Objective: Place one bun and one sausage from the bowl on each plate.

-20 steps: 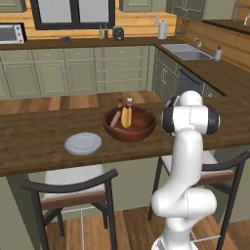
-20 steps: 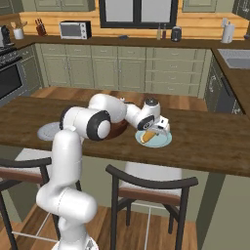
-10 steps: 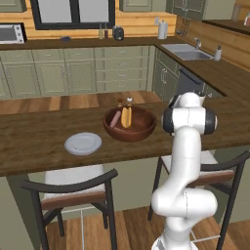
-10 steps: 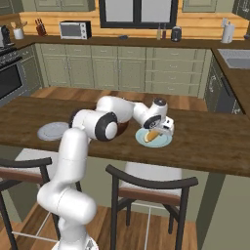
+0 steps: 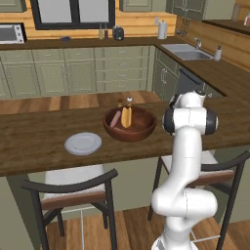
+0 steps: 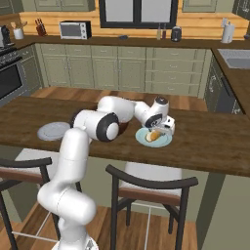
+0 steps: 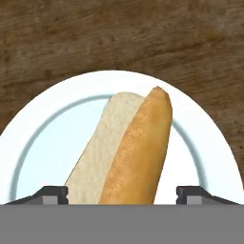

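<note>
- The gripper hangs low over the blue plate on the counter's right part, its fingers spread wide to either side of a bun.
- In the hand view the bun lies flat on the plate with a clear gap only to the right fingertip, so the hand holds nothing; I judge the bun is already set down.
- Step in hand: ending the drop of the first bun on this plate.
- The bowl sits mid-counter and holds the second bun and a sausage side by side; I cannot make out a second sausage there for sure.
- The grey plate lies left of the bowl, near but apart, with nothing on it.
- Left to do, as I read it: a sausage onto the blue plate, then a bun and a sausage onto the grey one.
- Next move calls for lifting straight up clear of the bun, swinging over to the bowl, and closing on the thin sausage without dragging the bun beside it.
- Risk: the sausage lies close against the bun, so a finger may need to slip between them.
</note>
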Robot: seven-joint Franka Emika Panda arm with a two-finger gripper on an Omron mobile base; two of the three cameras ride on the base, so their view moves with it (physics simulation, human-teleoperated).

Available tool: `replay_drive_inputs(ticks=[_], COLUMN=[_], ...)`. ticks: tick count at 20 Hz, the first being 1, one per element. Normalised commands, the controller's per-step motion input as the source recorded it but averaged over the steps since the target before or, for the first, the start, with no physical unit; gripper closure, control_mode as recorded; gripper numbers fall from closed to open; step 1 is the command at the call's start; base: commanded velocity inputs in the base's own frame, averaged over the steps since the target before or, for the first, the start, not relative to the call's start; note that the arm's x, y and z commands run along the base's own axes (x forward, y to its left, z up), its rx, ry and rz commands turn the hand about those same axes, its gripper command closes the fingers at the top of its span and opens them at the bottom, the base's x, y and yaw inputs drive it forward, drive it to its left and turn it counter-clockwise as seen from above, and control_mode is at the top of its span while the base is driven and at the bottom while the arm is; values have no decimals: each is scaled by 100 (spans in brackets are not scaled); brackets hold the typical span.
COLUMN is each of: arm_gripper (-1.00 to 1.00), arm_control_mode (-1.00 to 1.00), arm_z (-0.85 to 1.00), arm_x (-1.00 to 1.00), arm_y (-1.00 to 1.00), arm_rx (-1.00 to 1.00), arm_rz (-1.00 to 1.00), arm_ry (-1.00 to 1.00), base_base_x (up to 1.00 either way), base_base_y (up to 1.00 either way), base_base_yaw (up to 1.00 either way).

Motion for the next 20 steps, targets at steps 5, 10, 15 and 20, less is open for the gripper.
replay_drive_inputs(ticks=[5, 10, 15, 20], arm_gripper=[-100, -100, -100, -100], arm_control_mode=[-100, -100, -100, -100], arm_z=[18, 79, 77, 47], arm_x=[-10, -43, -51, -54], arm_y=[2, 1, 42, 73], arm_rx=[0, 0, 0, 0], arm_rz=[0, 0, 0, 0], arm_ry=[0, -6, -7, -13], base_base_x=[0, 0, 0, 0], base_base_y=[0, 0, 0, 0], base_base_yaw=[0, 0, 0, 0])
